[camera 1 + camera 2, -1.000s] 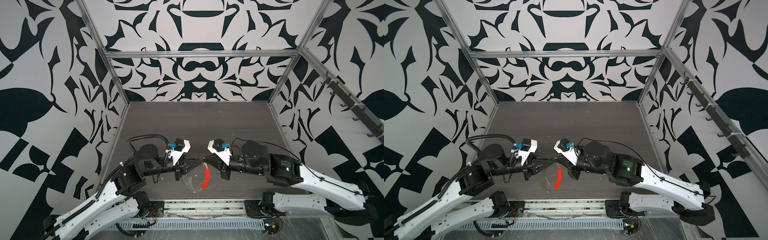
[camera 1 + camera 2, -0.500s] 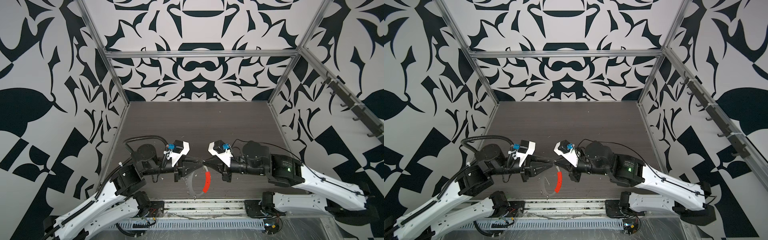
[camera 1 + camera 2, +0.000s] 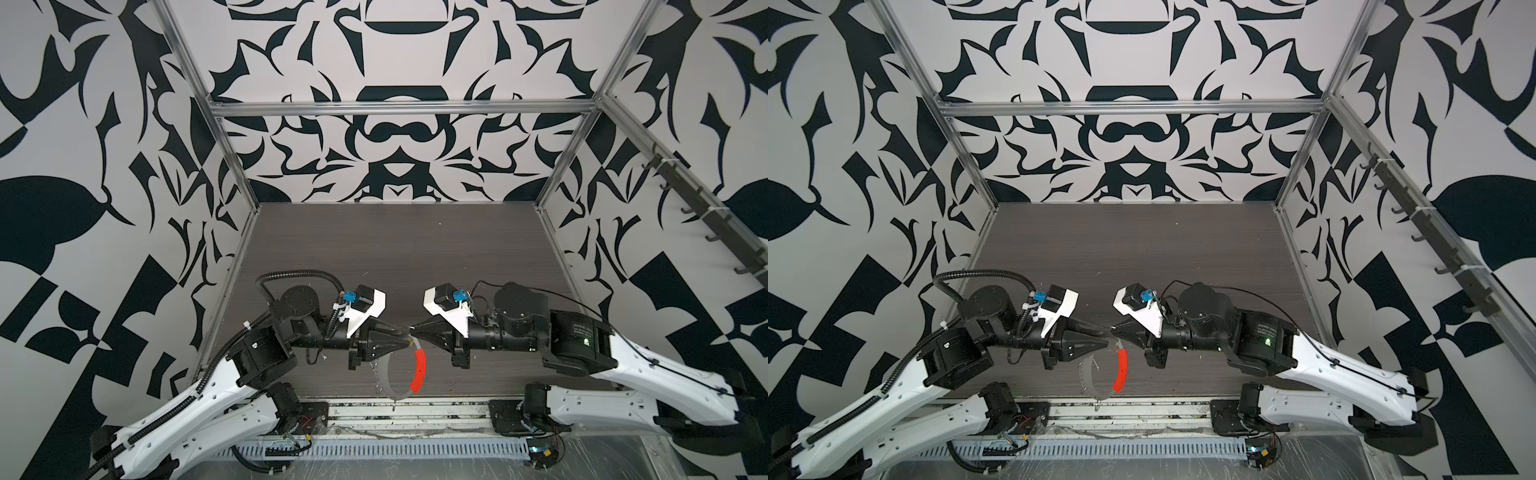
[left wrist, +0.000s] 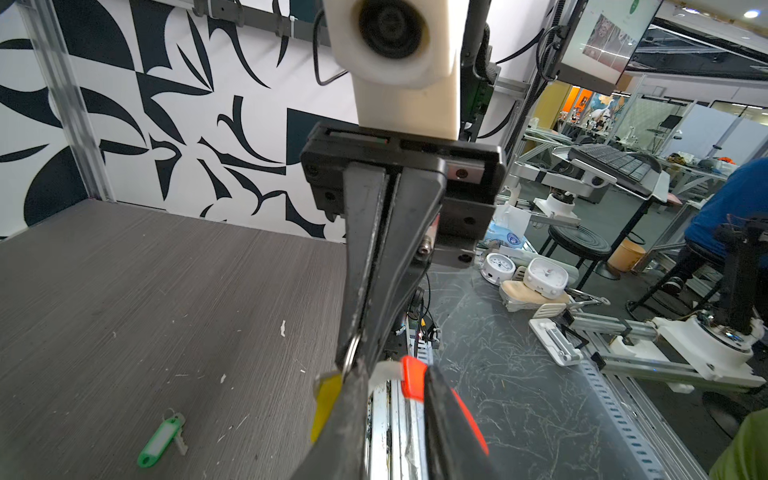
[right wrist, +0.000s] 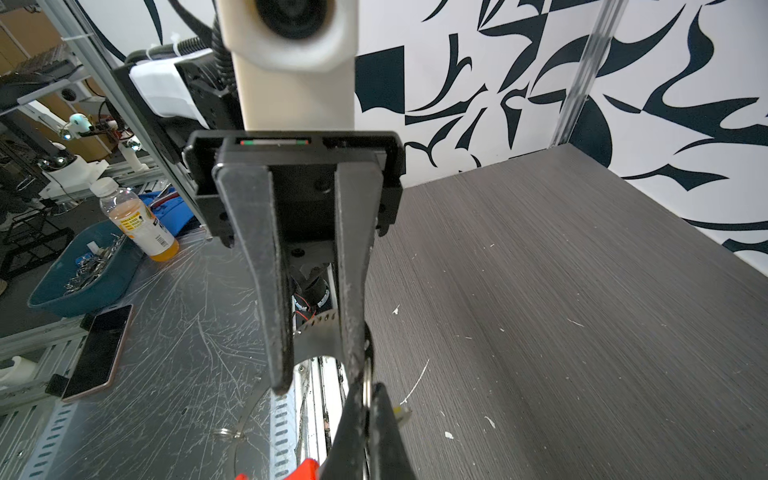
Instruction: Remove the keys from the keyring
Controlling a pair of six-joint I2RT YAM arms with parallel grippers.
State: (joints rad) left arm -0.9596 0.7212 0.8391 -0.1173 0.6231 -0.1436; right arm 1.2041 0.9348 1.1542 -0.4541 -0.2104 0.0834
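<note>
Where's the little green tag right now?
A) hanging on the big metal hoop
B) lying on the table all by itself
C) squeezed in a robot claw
B: the left wrist view shows the green tag lying flat on the table, with nothing gripping it.

Hanging keyring (image 3: pixel 380 376) bears yellow key (image 3: pixel 419 368); green key (image 4: pixel 161 440) detached.
</note>
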